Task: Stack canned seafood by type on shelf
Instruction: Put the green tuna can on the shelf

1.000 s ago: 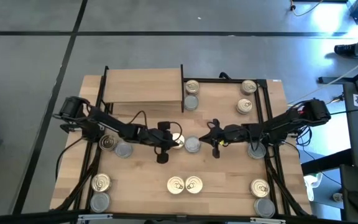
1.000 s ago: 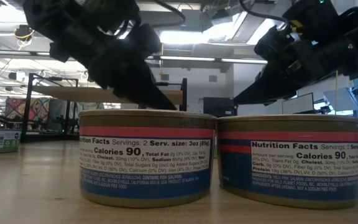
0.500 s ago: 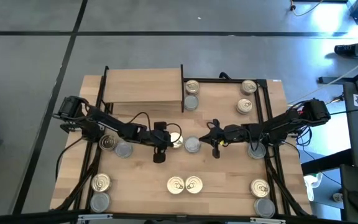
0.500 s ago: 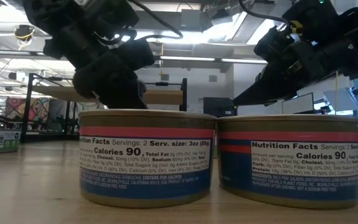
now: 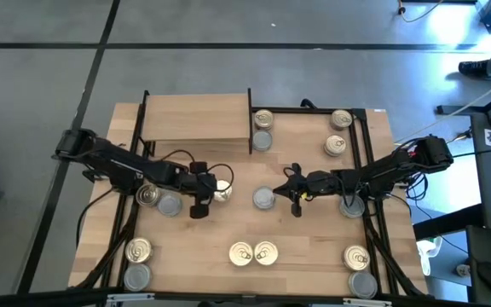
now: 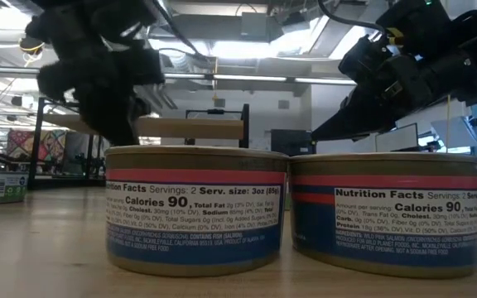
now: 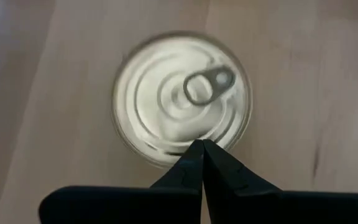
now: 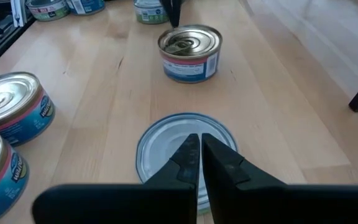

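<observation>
The left arm reaches in from the table's left edge. Its left gripper (image 7: 202, 148) hangs above the low round metal tin with the gold pull-tab lid (image 5: 222, 192), fingers pressed together tip to tip and holding nothing. In the left wrist view the closed tips overlap the tin's near rim. The tin therefore lies just past the fingertips, toward the table's centre, upright with its lid up. Being round, it has no long axis to line up with. I judge the fingers must spread wider than the lid before they can come down around it.

The low light-wood plank shelf with thin black frame posts (image 5: 196, 119) stands at the far edge, left of centre. It is well apart from this tin and nearer the left arm than the right. No tin stands on its top.

Just right of the gold-lidded tin sits a low round tin with a plain silver-grey top (image 5: 265, 199). The right gripper (image 8: 199, 140) hovers over its near edge, fingers also closed and empty.

I count fifteen tins on the tabletop, mostly in pairs. Nine have gold lids and six have silver-grey tops, one of these partly hidden under the right arm. All remain to be sorted.
</observation>
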You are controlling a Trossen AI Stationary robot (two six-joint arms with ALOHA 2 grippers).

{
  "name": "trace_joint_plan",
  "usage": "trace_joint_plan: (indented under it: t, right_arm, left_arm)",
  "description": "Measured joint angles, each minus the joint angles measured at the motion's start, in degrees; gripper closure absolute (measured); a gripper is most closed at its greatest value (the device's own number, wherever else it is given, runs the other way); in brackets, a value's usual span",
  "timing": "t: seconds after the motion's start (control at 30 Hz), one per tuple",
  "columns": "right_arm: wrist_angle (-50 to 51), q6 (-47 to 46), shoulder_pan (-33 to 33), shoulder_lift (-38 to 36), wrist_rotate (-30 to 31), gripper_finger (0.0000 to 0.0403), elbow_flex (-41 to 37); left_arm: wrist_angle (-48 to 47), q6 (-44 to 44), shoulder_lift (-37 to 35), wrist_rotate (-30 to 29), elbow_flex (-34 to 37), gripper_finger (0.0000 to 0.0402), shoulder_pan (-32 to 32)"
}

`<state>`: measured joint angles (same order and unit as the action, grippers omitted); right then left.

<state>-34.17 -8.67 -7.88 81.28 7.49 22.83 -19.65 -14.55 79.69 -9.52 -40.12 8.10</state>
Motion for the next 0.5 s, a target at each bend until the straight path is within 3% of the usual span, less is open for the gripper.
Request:
trace_joint_plan:
  t: [0.1,0.23,0.5]
  right_arm:
    - [-0.38,0.0,0.04,0.0,0.0,0.0384,0.0]
    - [-0.95,0.0,0.04,0.0,0.0,0.0384,0.0]
    - [-1.86,0.0,0.04,0.0,0.0,0.0384,0.0]
  left_arm:
    - [4.08,0.26,-2.58,0.0,0.0,0.04,0.02]
    - [18.38,4.4,-3.42,-0.02,0.0,0.04,0.02]
    - [43.63,11.51,5.94,0.04,-0.11,0.04,0.02]
